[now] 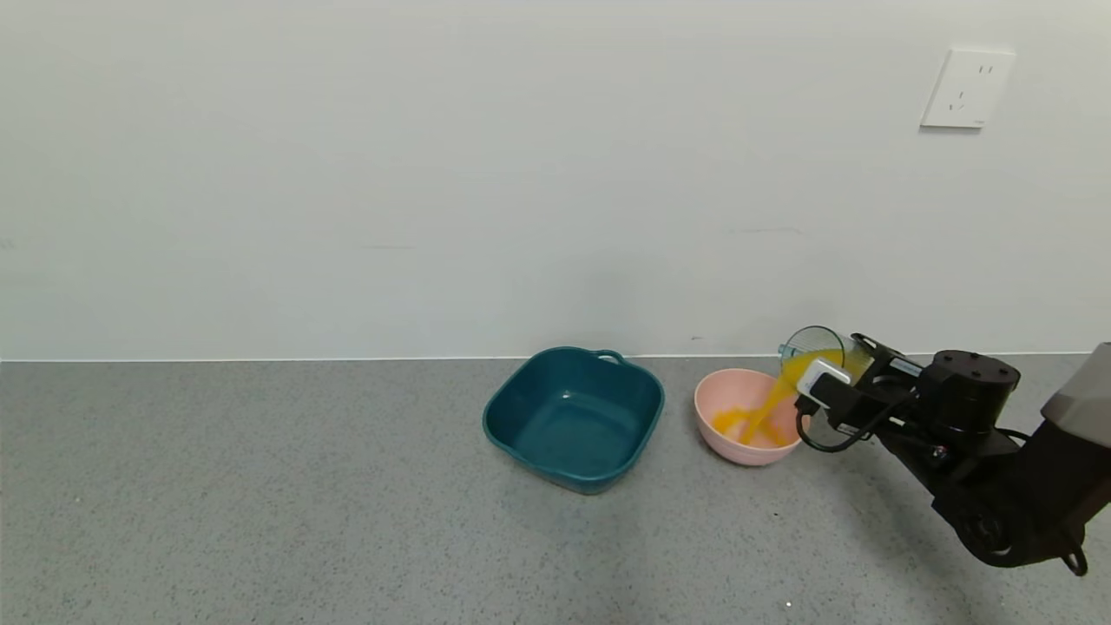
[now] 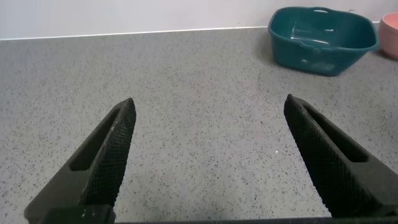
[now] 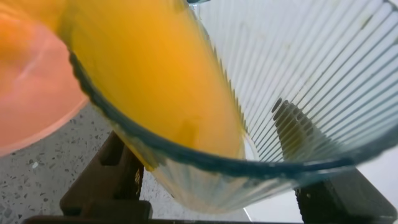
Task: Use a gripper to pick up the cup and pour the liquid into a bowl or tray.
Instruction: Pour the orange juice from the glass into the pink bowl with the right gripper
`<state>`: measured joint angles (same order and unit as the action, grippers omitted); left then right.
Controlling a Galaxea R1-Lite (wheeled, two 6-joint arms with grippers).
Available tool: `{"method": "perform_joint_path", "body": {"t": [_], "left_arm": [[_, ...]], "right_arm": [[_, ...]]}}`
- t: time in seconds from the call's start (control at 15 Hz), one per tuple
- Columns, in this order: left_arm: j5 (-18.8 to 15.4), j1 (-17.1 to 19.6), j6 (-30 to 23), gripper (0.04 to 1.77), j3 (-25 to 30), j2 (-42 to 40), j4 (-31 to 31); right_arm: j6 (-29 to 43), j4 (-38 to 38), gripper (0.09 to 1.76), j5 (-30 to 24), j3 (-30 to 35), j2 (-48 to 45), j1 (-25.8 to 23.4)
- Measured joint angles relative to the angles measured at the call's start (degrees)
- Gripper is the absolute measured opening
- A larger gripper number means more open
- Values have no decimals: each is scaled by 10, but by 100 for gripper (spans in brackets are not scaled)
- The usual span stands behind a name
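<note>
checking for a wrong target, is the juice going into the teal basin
No, the orange liquid streams from the cup into the pink bowl; the teal basin is empty.

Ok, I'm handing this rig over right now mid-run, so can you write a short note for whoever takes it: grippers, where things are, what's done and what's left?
Right gripper: shut on the cup, tipped over the pink bowl.
Left gripper: open, idle above bare counter, away from the work.
Liquid: orange stream running from the cup into the bowl; some pooled there, some left in the cup.
Teal basin: beside the bowl, holds no liquid.
Done: cup picked up, pour under way.
Left: finish emptying the cup.
</note>
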<state>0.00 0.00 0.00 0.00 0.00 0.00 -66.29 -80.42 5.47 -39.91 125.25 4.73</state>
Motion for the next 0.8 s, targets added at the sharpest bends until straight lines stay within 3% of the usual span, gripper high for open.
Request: {"method": "perform_joint_path", "body": {"t": [0.8], "left_arm": [[0,0,0,172,0,0,0]], "right_arm": [[-76,2,134,1,-7,1,5]]}}
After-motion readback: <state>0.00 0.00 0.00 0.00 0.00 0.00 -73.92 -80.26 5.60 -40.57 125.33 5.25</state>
